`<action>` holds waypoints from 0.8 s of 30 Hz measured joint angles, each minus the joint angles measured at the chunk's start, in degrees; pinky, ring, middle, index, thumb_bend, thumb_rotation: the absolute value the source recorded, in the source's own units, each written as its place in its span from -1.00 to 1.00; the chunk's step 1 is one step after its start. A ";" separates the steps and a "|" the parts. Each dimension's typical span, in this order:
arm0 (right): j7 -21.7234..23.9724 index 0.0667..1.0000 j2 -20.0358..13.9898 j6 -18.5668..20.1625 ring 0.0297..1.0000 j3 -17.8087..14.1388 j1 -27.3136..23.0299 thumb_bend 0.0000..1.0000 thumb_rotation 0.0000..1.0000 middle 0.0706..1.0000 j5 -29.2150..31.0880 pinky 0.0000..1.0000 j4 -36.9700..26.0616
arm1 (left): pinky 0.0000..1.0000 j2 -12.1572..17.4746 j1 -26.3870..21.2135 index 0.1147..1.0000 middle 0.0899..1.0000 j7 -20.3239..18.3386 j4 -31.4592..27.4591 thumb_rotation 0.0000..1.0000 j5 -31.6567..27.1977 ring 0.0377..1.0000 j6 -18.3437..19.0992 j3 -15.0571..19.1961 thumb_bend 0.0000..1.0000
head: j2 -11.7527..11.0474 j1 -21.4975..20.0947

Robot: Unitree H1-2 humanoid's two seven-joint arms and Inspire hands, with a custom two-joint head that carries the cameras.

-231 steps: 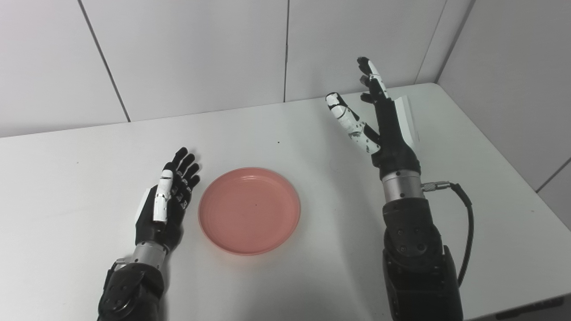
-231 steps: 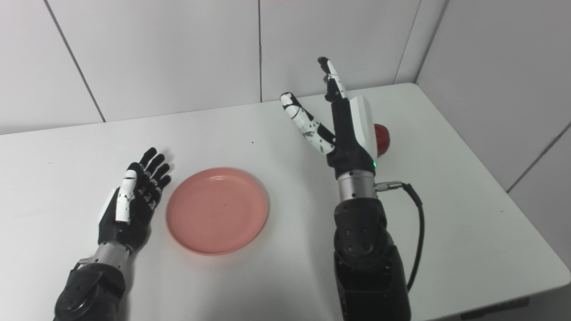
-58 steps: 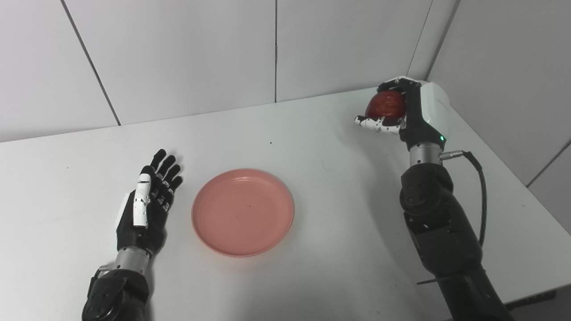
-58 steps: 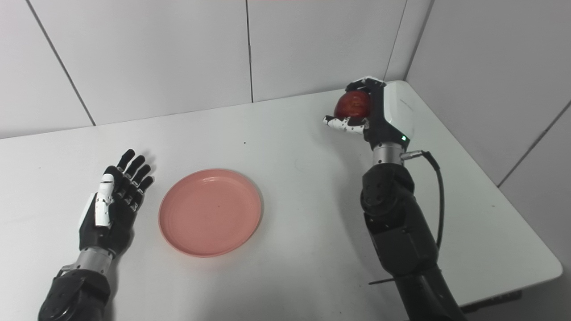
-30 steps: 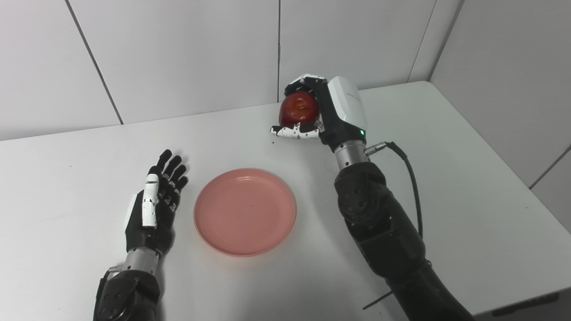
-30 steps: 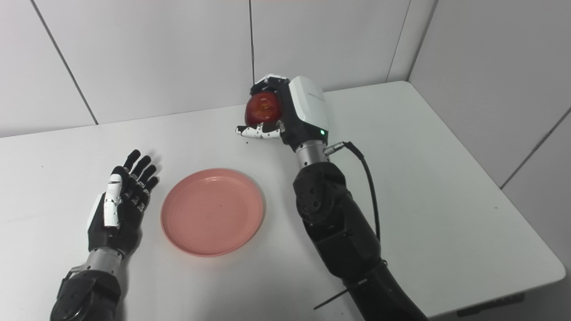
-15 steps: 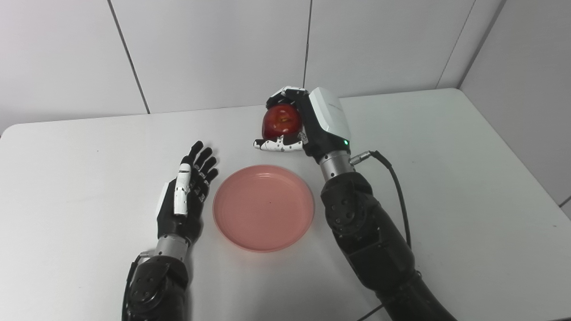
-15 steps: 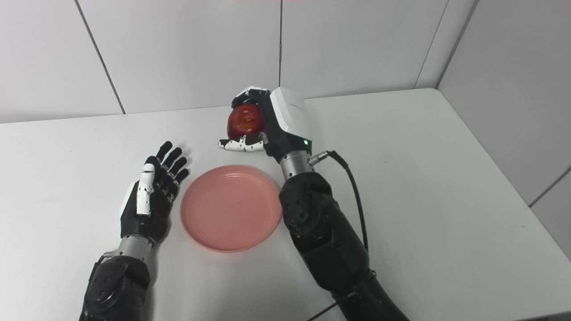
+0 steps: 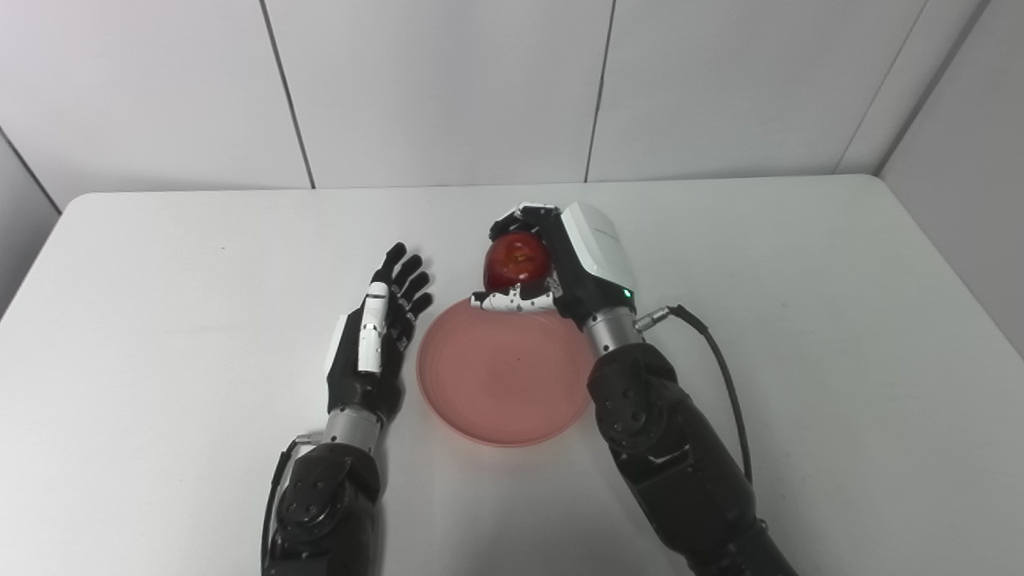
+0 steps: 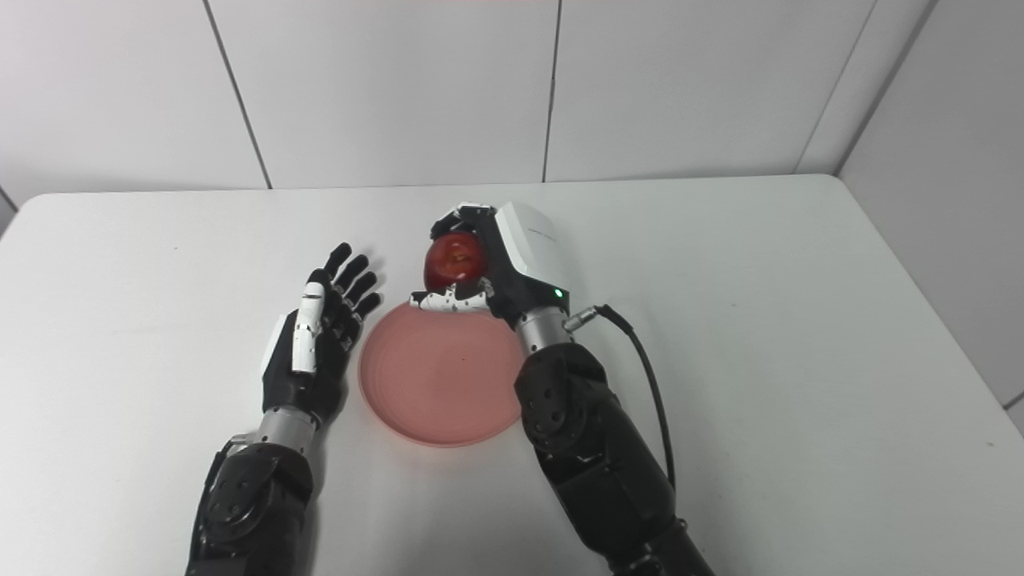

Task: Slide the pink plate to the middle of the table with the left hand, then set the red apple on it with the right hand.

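Observation:
The pink plate (image 9: 500, 384) lies flat near the middle of the white table (image 9: 840, 320). My right hand (image 9: 560, 268) is shut on the red apple (image 9: 516, 262) and holds it in the air over the plate's far rim. My left hand (image 9: 376, 340) rests on edge just left of the plate, open with fingers straight, holding nothing; whether it touches the rim I cannot tell. The right forearm hides the plate's right edge.
A black cable (image 9: 720, 360) loops from my right wrist over the table. Grey panelled walls (image 9: 448, 88) stand behind the table and at its right side. The table's left and right stretches show bare white surface.
The camera has swung left and down, shifting the whole picture. My right hand has brought the apple lower and nearer, from beyond the plate to over its far rim. The left hand stays beside the plate.

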 measured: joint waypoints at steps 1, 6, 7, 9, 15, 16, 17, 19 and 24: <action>0.08 -0.04 0.02 -0.33 -0.29 0.08 0.19 0.05 -1.00 -0.20 0.20 -0.41 0.16 | 0.82 -0.11 0.02 0.82 0.86 0.15 0.04 1.00 0.11 0.85 -0.33 0.00 -0.29 | 0.09 0.26; 0.23 -0.04 0.01 -1.58 -0.28 0.37 1.32 0.05 -1.00 -0.20 0.94 -0.40 0.91 | 0.82 -0.48 0.13 0.82 0.86 0.75 0.10 1.00 0.38 0.85 -0.81 -0.06 -0.30 | 0.26 0.35; 0.42 -0.04 0.00 -1.59 -0.28 0.42 1.61 0.05 -1.00 -0.20 1.03 -0.39 0.91 | 0.82 -0.51 0.15 0.82 0.86 0.82 0.10 1.00 0.74 0.85 -0.85 -0.06 -0.30 | 0.26 0.35; 0.63 -0.04 -0.04 -1.64 -0.28 0.50 1.98 0.05 -1.00 -0.20 1.13 -0.39 0.90 | 0.82 -0.65 0.15 0.82 0.86 1.15 0.08 1.00 1.04 0.85 -0.85 -0.05 -0.30 | 0.35 0.53; 1.57 -0.03 -0.26 -1.91 -0.29 0.82 3.67 0.05 -1.00 -0.21 1.18 -0.40 0.85 | 0.81 -1.70 0.27 0.81 0.84 2.64 -0.16 1.00 1.37 0.84 -0.79 -0.01 -0.31 | 0.70 1.58; 1.57 -0.02 -0.27 -1.96 -0.30 0.83 3.80 0.05 -1.00 -0.21 1.18 -0.40 0.85 | 0.81 -1.70 0.28 0.81 0.84 2.66 -0.17 1.00 1.38 0.84 -0.78 -0.01 -0.31 | 0.70 1.93; 1.57 -0.02 -0.29 -2.01 -0.30 0.85 3.88 0.05 -1.00 -0.21 1.18 -0.40 0.85 | 0.81 -1.70 0.28 0.81 0.84 2.70 -0.18 1.00 1.46 0.84 -0.78 -0.02 -0.31 | 0.70 1.93; 1.57 -0.03 -0.34 -2.18 -0.29 1.01 4.03 0.05 -1.00 -0.21 1.17 -0.40 0.84 | 0.80 -1.71 0.29 0.80 0.84 2.73 -0.19 1.00 2.02 0.84 -0.78 -0.11 -0.32 | 0.79 2.20; 1.61 -0.02 -0.39 -2.50 -0.30 1.58 4.61 0.05 -1.00 -0.23 1.13 -0.42 0.73 | 0.81 -1.83 0.29 0.80 0.85 2.79 -0.15 1.00 2.47 0.84 -0.82 -0.19 -0.31 | 0.88 2.55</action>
